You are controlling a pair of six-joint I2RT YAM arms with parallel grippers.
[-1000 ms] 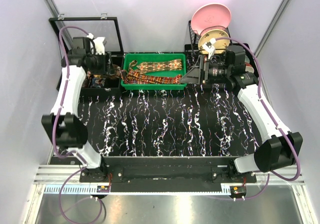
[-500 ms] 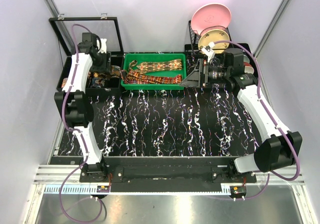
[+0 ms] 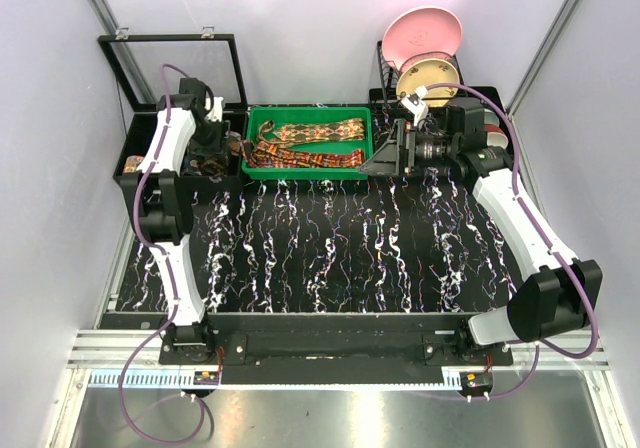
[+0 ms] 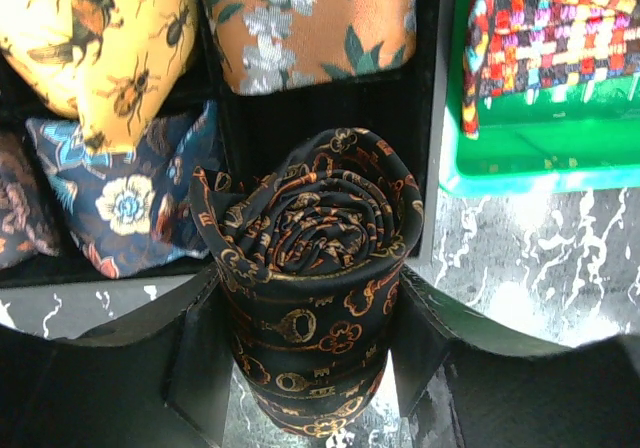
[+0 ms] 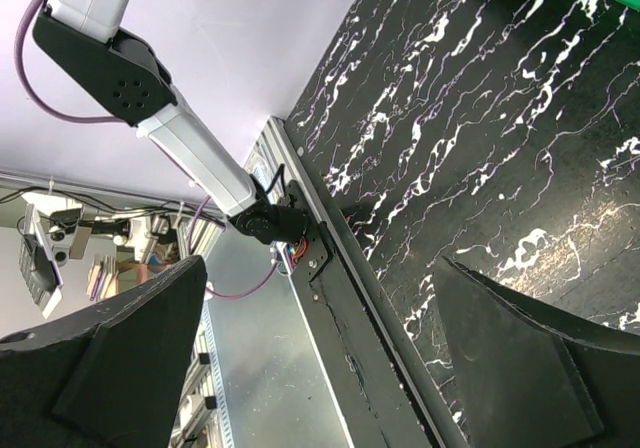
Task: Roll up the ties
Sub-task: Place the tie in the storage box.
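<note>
Left gripper (image 4: 312,343) clamps a rolled tie (image 4: 310,230) over the black box (image 4: 322,103). Right gripper (image 5: 320,353) hangs open, empty.

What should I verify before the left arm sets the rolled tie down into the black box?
1. Grip: the left gripper is shut on the rolled tie, with a finger on each side: ok.
2. Coil: wound tight, though the outer end is slightly loose at its left: ok.
3. Free compartment in the black box, just beyond the coil: ok.
4. Coil centred over that compartment: cannot tell.
5. Right gripper open, empty and far from the left arm: ok.
6. Flat ties lie in the green tray for the next roll: ok.
</note>
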